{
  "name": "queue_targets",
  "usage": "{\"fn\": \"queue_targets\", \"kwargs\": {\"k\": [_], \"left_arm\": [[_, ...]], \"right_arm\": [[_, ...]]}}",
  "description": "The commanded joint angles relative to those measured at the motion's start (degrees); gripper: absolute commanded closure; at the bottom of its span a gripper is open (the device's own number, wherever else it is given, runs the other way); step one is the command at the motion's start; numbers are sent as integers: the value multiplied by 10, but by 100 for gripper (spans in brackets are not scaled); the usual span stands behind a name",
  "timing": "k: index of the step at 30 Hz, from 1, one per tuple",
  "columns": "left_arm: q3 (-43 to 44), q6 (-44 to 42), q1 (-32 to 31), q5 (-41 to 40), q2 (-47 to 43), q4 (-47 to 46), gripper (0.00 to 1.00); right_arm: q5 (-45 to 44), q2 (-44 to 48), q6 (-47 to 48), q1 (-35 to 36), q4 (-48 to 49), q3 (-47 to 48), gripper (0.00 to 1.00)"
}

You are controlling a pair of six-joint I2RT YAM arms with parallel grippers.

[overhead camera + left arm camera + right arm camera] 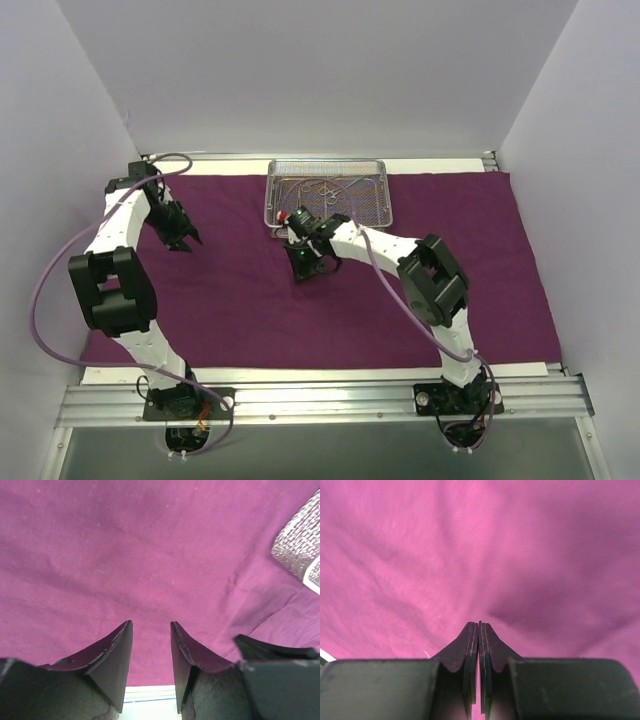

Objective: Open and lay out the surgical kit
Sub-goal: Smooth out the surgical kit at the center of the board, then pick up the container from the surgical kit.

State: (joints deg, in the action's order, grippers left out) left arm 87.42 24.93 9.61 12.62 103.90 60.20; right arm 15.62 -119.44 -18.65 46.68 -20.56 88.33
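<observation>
The dark purple cloth wrap point(300, 310) lies opened and spread flat over the table. The silver wire-mesh tray point(378, 214) stands on it at the far middle, with several thin silver instruments point(330, 188) inside. My left gripper point(183, 240) hangs over the cloth's far left part, open and empty; in the left wrist view point(151, 625) only the cloth point(125, 555) and a corner of the tray point(300, 542) show. My right gripper point(305, 268) is just in front of the tray's near left corner, shut with nothing between its fingers point(479, 625), low over the cloth point(470, 555).
White walls close the table in at the left, back and right. A metal rail point(320, 400) with both arm bases runs along the near edge. A strip of white table point(150, 695) shows beyond the cloth's edge in the left wrist view.
</observation>
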Motion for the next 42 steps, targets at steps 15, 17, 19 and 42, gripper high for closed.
{"fn": "queue_targets", "kwargs": {"k": [15,17,19,42], "left_arm": [[57,-52,-80,23,-73,-54,49],[61,-56,-90,35,-73,-76,49],[72,-73,-118,43,-69,-82,48],[248,-30,-183,-14,130,-127,32]], "right_arm": [[-77,-42,-36,-226,-102,328,36],[-91,-80,-46,-229,-148,393,35],[-99,-120,-51,-232,-176,459,35],[-211,-81,75,-343,-110,305,19]]}}
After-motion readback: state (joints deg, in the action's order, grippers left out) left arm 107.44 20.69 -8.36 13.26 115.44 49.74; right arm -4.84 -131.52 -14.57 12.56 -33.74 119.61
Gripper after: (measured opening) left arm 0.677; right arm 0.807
